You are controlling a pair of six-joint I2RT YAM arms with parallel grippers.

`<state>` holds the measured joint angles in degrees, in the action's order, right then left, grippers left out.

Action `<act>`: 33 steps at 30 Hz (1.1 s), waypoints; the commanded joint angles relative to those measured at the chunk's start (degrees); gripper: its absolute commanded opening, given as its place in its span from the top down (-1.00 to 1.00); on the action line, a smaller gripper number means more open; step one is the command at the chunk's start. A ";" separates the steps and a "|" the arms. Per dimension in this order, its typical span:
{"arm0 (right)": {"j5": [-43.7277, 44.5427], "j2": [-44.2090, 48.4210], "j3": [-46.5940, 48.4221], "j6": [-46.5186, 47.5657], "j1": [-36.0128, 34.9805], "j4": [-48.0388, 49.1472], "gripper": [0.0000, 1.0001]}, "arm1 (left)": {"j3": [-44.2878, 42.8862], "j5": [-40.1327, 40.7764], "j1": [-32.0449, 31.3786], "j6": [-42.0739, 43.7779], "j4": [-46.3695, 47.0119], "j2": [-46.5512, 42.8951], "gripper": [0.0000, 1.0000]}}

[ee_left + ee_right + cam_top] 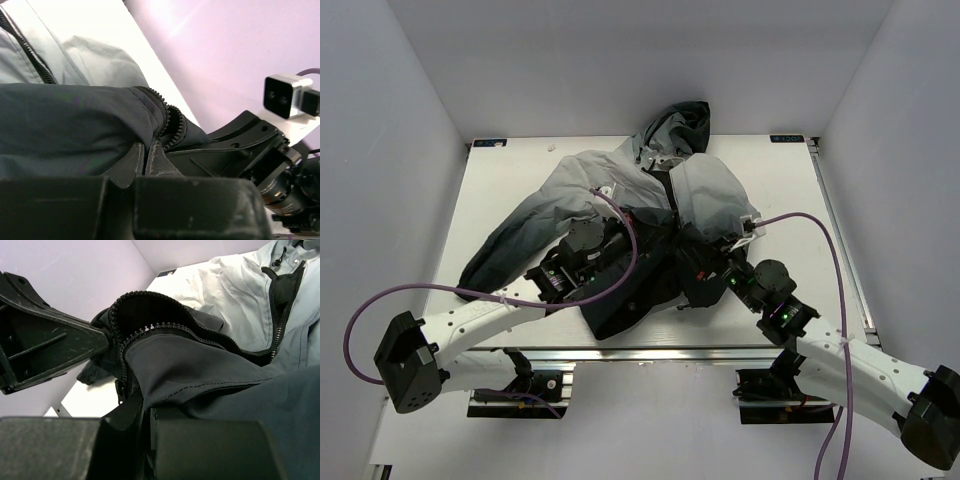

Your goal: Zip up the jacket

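Observation:
The jacket (582, 188) lies spread on the white table (505, 175), hood at the far end, black hem toward the arms, its front unzipped. My left gripper (632, 240) is shut on the dark front edge near the hem; in the left wrist view its fingertips (135, 161) pinch fabric right below the zipper teeth (165, 117). My right gripper (705, 258) is shut on the other dark front panel (200, 375). The zipper slider (120, 388) hangs just left of the right gripper (145, 407). Both grippers sit close together, facing each other.
White walls enclose the table on the left, back and right. A purple cable (620, 225) loops over the jacket from the left arm, another (820, 235) arcs from the right arm. The left sleeve (495, 255) stretches toward the near left.

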<state>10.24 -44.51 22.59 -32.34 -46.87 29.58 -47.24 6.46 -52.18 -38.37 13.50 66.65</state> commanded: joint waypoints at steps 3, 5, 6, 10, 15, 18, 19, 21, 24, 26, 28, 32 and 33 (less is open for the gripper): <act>1.71 0.92 -0.70 -1.68 0.29 6.19 1.00 | 0.31 -2.06 0.24 -2.06 4.08 -2.05 1.00; 3.03 1.18 -0.97 -2.37 0.20 6.36 1.00 | 0.75 -2.24 0.15 -2.15 4.69 -2.14 1.00; 3.38 1.27 -1.32 -2.55 0.29 7.23 1.00 | 0.75 -2.41 0.24 -2.06 5.04 -2.23 1.00; 5.22 1.62 -1.23 -3.43 0.29 6.37 1.00 | 1.10 -2.15 0.24 -2.06 4.96 -2.58 1.00; 6.11 2.76 -1.67 -4.05 0.29 6.54 1.00 | 1.54 -2.24 0.24 -2.06 5.22 -2.67 1.00; 6.20 2.85 -1.76 -4.14 0.29 7.23 1.00 | 1.63 -2.85 0.24 -2.15 5.57 -2.49 1.00; 6.11 2.85 -1.93 -4.14 0.29 7.24 1.00 | 1.63 -2.86 0.24 -2.15 5.66 -2.49 1.00; 5.67 2.68 -1.76 -4.40 0.38 7.59 1.00 | 1.54 -2.86 0.24 -2.24 5.58 -2.40 1.00; 5.14 2.41 -1.76 -4.40 0.38 8.12 1.00 | 1.63 -2.94 0.24 -2.41 5.75 -2.32 1.00; 5.05 2.15 -1.58 -4.31 0.38 8.12 1.00 | 1.63 -2.94 0.24 -2.59 5.84 -2.14 1.00; 4.88 2.06 -1.50 -4.49 0.38 7.95 1.00 | 1.63 -2.94 0.24 -2.68 5.93 -2.14 1.00; 4.00 1.97 -1.50 -4.49 0.38 8.30 1.00 | 1.63 -2.86 0.24 -2.85 5.75 -1.97 1.00; 3.65 1.89 -1.41 -4.49 0.38 8.30 1.00 | 1.72 -2.77 0.24 -2.85 5.84 -2.05 1.00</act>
<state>14.41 -42.61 20.73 -36.16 -46.83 33.19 -45.52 4.84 -52.18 -40.69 16.78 66.48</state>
